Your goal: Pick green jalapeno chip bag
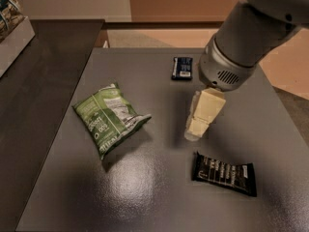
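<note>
Gripper [194, 132] hangs above the glossy dark grey table [145, 202], well right of the green jalapeno chip bag [108, 117]; parted or closed, I cannot tell. Tan floor [154, 38] lies beyond.

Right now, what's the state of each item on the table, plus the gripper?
Green chip bag: lying flat on the table, puffy, not yet grasped.
Black bar: lying flat near the front right, untouched.
Dark blue packet: lying flat at the far side, untouched.
Gripper: pointing down over the table, between the bag and the bar, apart from both.
</note>
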Robot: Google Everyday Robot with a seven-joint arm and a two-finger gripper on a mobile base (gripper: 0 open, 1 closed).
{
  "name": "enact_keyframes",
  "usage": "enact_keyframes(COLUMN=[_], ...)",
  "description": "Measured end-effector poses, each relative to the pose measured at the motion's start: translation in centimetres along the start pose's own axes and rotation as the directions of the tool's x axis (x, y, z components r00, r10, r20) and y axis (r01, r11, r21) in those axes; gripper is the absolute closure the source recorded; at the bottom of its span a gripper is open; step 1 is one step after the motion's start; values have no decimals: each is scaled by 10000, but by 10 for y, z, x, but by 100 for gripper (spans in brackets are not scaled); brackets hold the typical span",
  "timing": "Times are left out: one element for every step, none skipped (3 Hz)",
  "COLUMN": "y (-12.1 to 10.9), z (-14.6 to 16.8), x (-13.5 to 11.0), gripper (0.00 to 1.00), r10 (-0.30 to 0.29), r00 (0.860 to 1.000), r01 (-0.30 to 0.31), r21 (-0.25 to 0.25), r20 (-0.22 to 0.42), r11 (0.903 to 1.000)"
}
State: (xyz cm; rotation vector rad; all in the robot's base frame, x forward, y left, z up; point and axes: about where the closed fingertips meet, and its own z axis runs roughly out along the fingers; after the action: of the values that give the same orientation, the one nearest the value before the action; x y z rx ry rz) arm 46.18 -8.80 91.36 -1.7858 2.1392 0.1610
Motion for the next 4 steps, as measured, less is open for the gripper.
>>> enact_keyframes(y=[7,8,9,15], z=[30,54,74,89], x=[-34,-63,-90,-116], gripper=[0,0,0,0], r10=[-3,162,465,584], r00=[9996,9988,9970,9960], r01=[12,-141,-432,-539], r21=[-324,-450,-527,-652], r20=[287,463,617,680], r11=[9995,9989,9977,9964])
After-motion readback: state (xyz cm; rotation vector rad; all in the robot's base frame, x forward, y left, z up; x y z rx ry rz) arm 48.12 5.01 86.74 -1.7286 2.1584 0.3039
